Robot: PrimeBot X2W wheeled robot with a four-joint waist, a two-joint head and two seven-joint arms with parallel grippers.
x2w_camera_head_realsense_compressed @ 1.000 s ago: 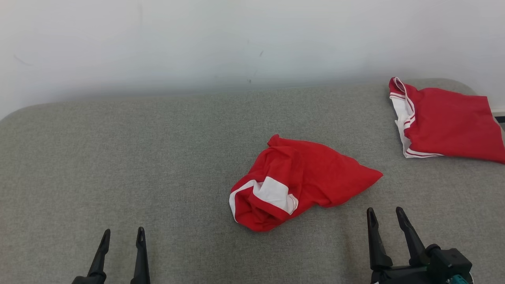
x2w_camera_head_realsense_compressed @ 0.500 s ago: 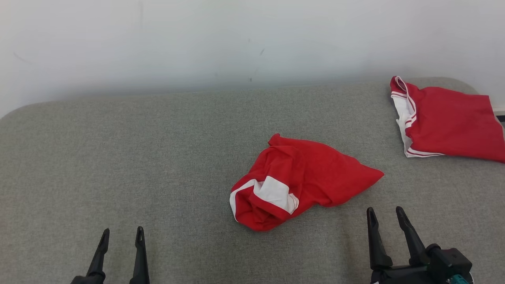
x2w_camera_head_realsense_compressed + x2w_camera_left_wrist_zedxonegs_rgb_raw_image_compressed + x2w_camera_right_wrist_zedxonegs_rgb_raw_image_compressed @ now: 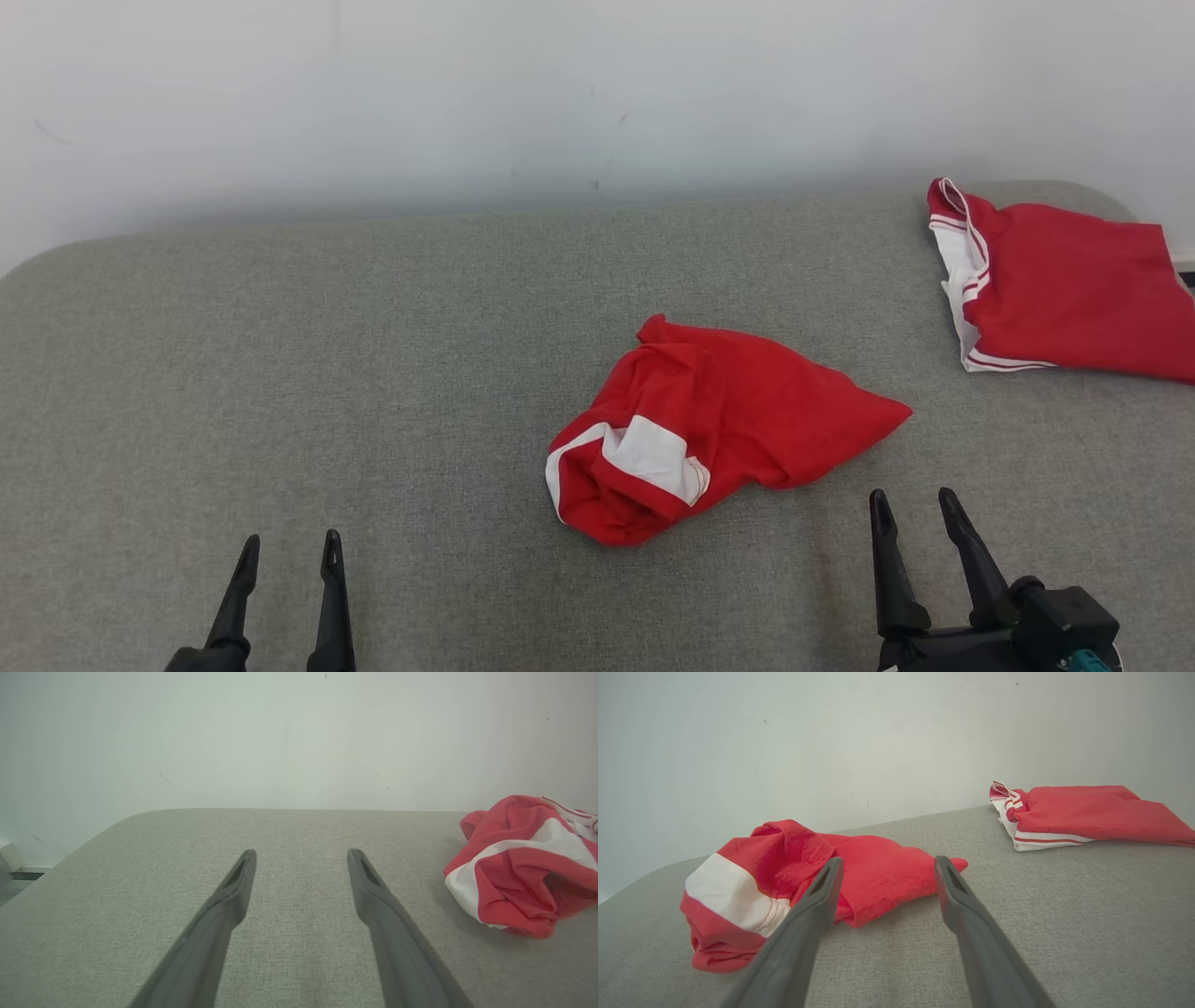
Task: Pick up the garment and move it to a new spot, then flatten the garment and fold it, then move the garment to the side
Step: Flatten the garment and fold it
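Near the middle of the grey fabric-covered padded surface, a little towards its right side, lay the crumpled red cloth garment with a white band. It was bunched into a loose heap, with one pointed corner trailing towards the right edge. At the far right corner of the surface, close to the pale wall, a second red garment with white striped trim lay folded flat, well apart from the crumpled one. The left gripper was by the near edge on the left, its two long dark fingers spread wide with nothing between them. In its wrist view the crumpled garment sat off to the right, clear of the fingers. The right gripper was by the near edge on the right, near the garment's pointed corner but not touching it. Its fingers were likewise wide apart and held nothing. Its wrist view looked along them at the heap, with the folded garment beyond to the right
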